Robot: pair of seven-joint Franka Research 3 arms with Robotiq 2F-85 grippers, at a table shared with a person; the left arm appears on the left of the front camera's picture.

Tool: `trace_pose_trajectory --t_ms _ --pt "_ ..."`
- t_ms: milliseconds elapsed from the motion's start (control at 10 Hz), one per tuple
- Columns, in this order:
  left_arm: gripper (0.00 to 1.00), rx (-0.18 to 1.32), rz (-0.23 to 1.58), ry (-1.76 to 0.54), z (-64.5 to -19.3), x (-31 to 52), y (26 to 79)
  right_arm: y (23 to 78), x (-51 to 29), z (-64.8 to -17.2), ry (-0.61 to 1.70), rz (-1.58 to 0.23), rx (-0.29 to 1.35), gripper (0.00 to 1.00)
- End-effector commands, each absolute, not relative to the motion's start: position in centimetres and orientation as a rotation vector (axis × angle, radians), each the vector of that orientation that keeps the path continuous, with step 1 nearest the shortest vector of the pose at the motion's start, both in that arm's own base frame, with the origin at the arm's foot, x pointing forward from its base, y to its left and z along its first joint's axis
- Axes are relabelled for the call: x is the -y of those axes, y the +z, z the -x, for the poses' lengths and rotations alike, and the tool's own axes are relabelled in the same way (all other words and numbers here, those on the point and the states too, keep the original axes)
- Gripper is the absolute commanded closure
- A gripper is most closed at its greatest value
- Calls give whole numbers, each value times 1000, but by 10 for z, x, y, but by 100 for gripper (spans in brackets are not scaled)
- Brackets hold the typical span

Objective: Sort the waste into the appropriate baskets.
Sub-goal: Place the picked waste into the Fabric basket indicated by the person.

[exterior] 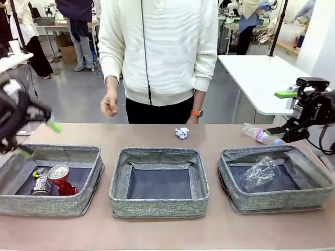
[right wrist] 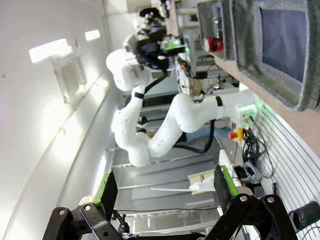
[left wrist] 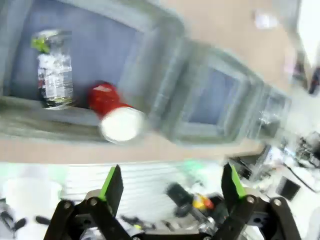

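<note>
On the worktop [exterior: 157,232], three baskets in a row: grey woven fabric, soft walls, dark flat bottoms. In the left basket [exterior: 42,205], metal kept together: a crushed red can [exterior: 60,178] touching a silver-dark can [exterior: 39,183], the red one upright, the other lying down. In the right basket [exterior: 277,201], a clear plastic cup [exterior: 260,171], thin and crinkled, on its side. Middle basket [exterior: 157,206] bare, likely meant for paper. Behind it, a crumpled white paper ball [exterior: 181,133]. Behind the right basket, a clear bottle [exterior: 256,133] with pink label, lying flat, probably bound for the cup's bin. Left end effector [exterior: 37,138], blurred, above the left basket, fingers apart, empty. Right end effector [exterior: 281,112] raised near the bottle, likewise spread and empty.
</note>
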State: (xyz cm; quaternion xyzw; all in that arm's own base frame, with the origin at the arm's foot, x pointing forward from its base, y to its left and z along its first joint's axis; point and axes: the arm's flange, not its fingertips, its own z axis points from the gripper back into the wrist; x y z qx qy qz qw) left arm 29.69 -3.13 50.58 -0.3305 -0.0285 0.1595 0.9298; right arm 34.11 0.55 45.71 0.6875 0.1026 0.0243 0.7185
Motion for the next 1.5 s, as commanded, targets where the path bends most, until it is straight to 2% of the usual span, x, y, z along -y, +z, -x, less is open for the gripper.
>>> trace_pose_trajectory --t_ms 0,200,300,400,500,600,700,800,900,1400 --pt "0 -57 1490 -72 -301 35 550 457 -6 -340 73 -1520 -223 0" --pt "0 65 1633 -192 -310 25 568 457 -6 -340 73 -1520 -223 0" --pt "0 77 1599 -153 -316 21 557 457 -6 -340 73 -1520 -223 0" --pt "0 123 1644 -125 -323 6 530 457 -6 -340 73 -1520 -223 0" --pt "0 272 1633 -87 -327 0 499 457 -6 -340 73 -1520 -223 0" --pt "0 340 1642 -114 -328 -6 467 457 -6 -340 73 -1520 -223 0" --pt "0 222 1422 -114 -333 -5 443 457 -6 -340 73 -1520 -223 0" --pt "0 61 1083 55 -336 6 434 457 -6 -340 73 -1520 -223 0" --pt "0 305 1594 -74 -336 -17 473 457 -6 -340 73 -1520 -223 0" --pt "0 305 1594 -74 -336 -17 473 457 -6 -340 73 -1520 -223 0"
